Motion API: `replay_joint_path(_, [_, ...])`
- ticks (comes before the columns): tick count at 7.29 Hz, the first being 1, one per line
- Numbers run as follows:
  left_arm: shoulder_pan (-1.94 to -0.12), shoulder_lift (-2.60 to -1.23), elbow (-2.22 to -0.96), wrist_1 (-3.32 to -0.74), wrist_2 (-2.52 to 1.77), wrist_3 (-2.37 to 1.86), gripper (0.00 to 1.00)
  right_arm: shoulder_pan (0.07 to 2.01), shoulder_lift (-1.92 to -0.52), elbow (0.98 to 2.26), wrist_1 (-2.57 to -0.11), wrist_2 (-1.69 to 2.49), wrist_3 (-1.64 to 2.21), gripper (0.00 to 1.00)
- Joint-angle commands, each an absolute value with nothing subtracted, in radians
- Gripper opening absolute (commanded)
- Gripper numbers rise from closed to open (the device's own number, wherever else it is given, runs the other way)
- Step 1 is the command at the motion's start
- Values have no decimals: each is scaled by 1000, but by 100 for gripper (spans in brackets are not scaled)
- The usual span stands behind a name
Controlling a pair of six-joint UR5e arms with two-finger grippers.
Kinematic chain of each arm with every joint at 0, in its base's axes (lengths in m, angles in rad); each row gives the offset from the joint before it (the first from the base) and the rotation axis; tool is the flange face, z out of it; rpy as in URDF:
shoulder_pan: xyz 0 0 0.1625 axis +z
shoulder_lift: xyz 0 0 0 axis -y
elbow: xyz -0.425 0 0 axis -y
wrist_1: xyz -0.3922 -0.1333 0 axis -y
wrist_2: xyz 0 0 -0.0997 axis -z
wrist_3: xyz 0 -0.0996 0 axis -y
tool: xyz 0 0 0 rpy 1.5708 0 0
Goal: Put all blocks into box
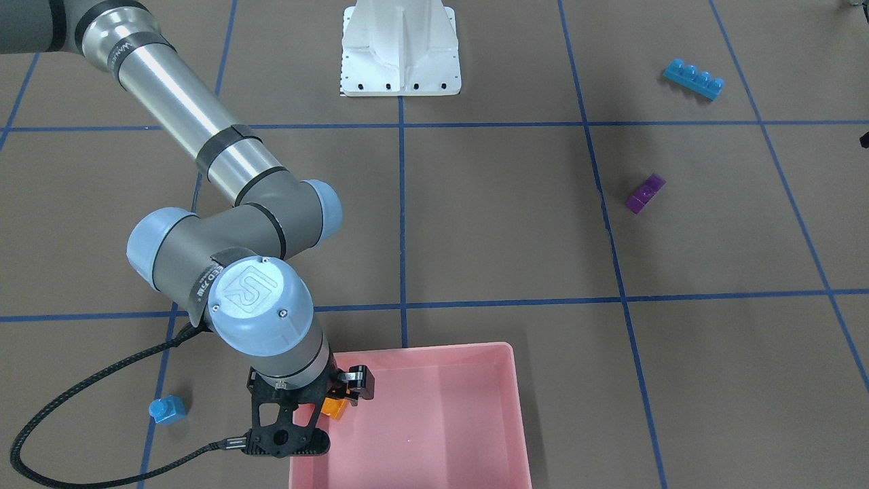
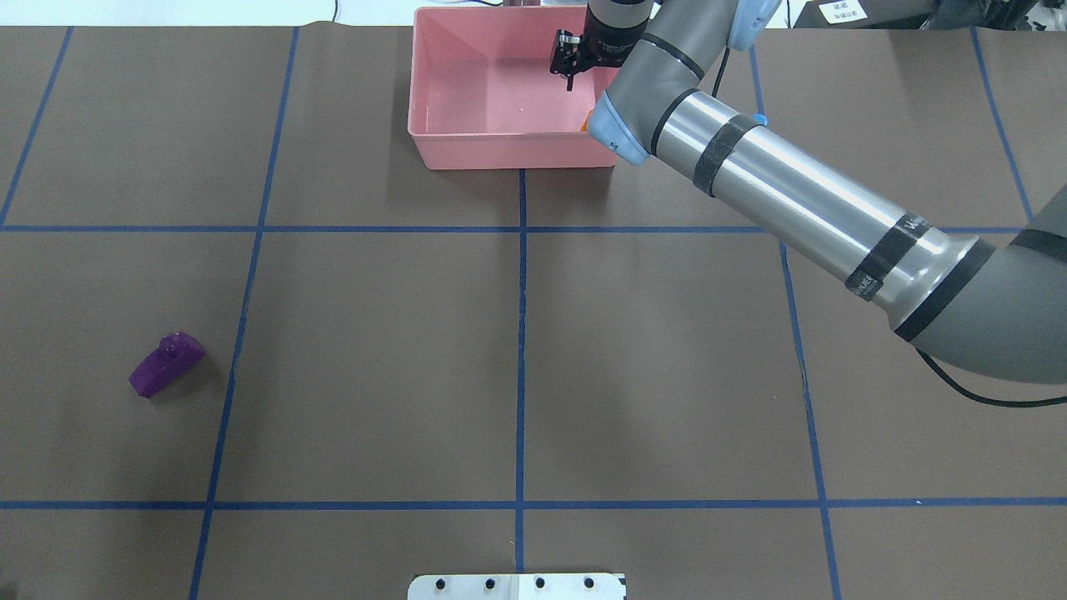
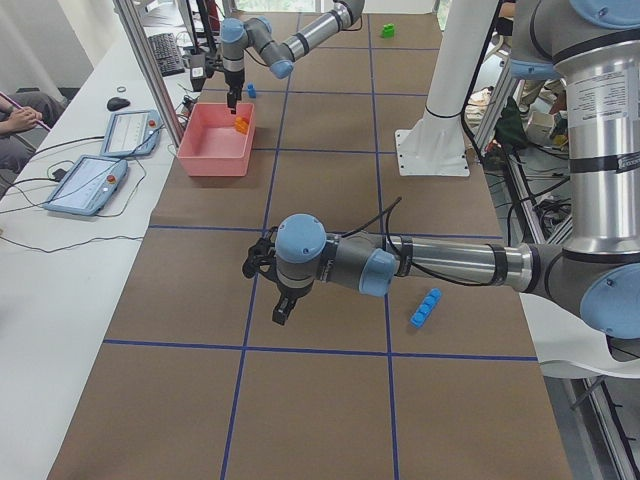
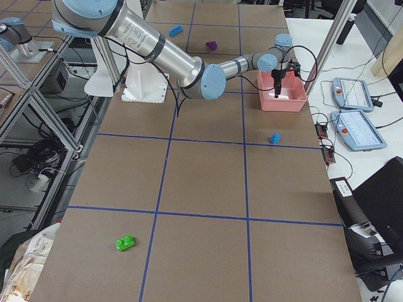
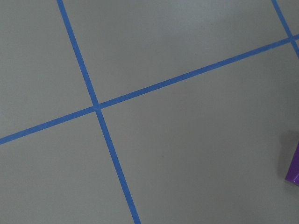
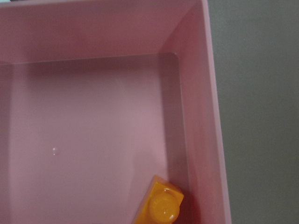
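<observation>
The pink box (image 1: 468, 414) stands at the table's operator edge and shows in the overhead view (image 2: 500, 154). My right gripper (image 1: 347, 392) hangs open over its corner. An orange one-stud block (image 1: 334, 408) lies loose on the box floor against the wall, as the right wrist view (image 6: 161, 205) shows. A blue one-stud block (image 1: 167, 409) lies on the table beside the box. The purple block (image 1: 645, 193) and the long blue block (image 1: 694, 79) lie on the left arm's side. The green block (image 4: 126, 242) lies far off. My left gripper (image 3: 279, 303) hovers over the table; I cannot tell whether it is open.
The white robot base (image 1: 400, 51) stands at the table's middle near the robot. Blue tape lines grid the brown table. Two tablets (image 3: 85, 185) lie on the side bench beyond the box. The purple block's corner shows at the left wrist view's right edge (image 5: 294, 168).
</observation>
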State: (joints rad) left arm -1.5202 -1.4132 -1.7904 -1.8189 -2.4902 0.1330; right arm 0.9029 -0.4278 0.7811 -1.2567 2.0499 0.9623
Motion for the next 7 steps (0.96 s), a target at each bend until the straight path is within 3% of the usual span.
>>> replay_joint_path(1, [-1412,-1417,-1798,-1885,-2578,32,100,945,-428,883,-1384,2104,959,99])
replay_joint_path(2, [-1364,-1416,-1795,-1999,-2565,-80,100,956,-440,949,-1450,2130,956,99])
replay_joint_path(5, [-1192,-1416,-1796,-2123,-2415,-209,100,1024,-659,1252,-1544,2212,886,99])
replay_joint_path(7, [-1100,-1408,-1802,-2222,-2404,-271,100,1061,-867,1569,-1760,2223,729,99])
